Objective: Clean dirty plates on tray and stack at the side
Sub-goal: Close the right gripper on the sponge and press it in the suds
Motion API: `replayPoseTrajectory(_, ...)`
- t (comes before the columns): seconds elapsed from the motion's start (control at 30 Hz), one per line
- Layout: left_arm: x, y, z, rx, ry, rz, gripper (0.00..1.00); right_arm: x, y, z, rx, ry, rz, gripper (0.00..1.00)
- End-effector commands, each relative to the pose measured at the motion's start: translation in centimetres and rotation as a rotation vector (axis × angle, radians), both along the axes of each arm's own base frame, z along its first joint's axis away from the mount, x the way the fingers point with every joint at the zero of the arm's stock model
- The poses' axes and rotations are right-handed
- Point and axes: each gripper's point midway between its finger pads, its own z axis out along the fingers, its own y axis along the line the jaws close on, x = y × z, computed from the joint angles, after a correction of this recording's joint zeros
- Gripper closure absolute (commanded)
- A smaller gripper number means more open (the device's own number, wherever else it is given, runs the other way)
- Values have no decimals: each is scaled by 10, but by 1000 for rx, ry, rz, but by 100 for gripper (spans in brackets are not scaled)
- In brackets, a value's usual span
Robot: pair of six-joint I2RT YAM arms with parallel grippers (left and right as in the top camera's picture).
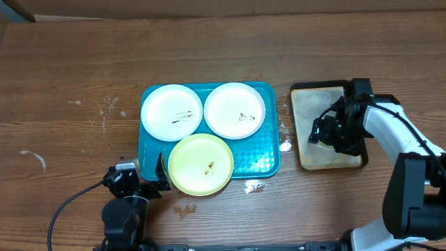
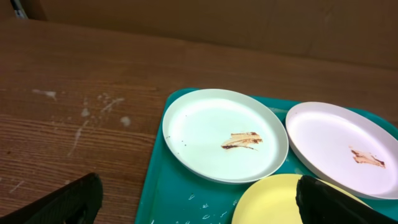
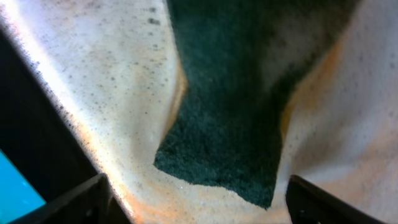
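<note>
Meanwhile, all three plates sit on the teal tray (image 1: 263, 159), none of them wiped yet. The left white plate (image 1: 171, 112), the right white plate (image 1: 234, 110) and the yellow-green plate (image 1: 201, 164) each carry a small dark smear. The yellow-green one lies nearest the robot and overhangs the tray's near rim, which we judge makes it the easiest to reach first.

We see the left arm (image 1: 125, 209) held up at that plate's left edge. Its jaws are spread wide with nothing between them, apparently placed to steady or take the plate once scrubbing begins.

Across the tabletop (image 1: 70, 70), the right arm (image 1: 390, 129) hangs over the small beige tray (image 1: 306, 150), well apart from the plates. In its wrist view the jaws stand parted on either side of the dark green sponge (image 3: 224, 124). They have not closed on it, and we cannot tell whether they touch it. The step in hand looks like fetching the sponge, since cleaning needs it first. No stack exists at the side, so we judge the task barely begun.
</note>
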Motion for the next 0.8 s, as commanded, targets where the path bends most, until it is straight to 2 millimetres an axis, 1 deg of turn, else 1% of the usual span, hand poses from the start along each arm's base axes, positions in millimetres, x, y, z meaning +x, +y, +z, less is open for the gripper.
replayPoseTrajectory(0.0, 0, 2, -3, 1, 1, 7, 0, 2, 3, 0, 9, -10, -5, 8)
replayPoseTrajectory(0.13, 0, 2, -3, 1, 1, 7, 0, 9, 2, 0, 8, -41, -5, 9)
replayPoseTrajectory(0.2, 0, 2, -3, 1, 1, 7, 0, 14, 2, 1, 7, -63, -4, 15)
replayPoseTrajectory(0.37, 0, 2, -3, 1, 1, 7, 0, 27, 2, 1, 6, -112, -4, 15)
replayPoseTrajectory(0.43, 0, 2, -3, 1, 1, 7, 0, 26, -1, -2, -11, -104, -7, 15)
replayPoseTrajectory(0.5, 0, 2, -3, 1, 1, 7, 0, 20, -9, -8, -56, -65, -36, 15)
replayPoseTrajectory(0.6, 0, 2, -3, 1, 1, 7, 0, 12, -12, -17, -75, -15, -38, 17)
replayPoseTrajectory(0.77, 0, 2, -3, 1, 1, 7, 0, 11, -12, -19, -75, -5, -38, 29)
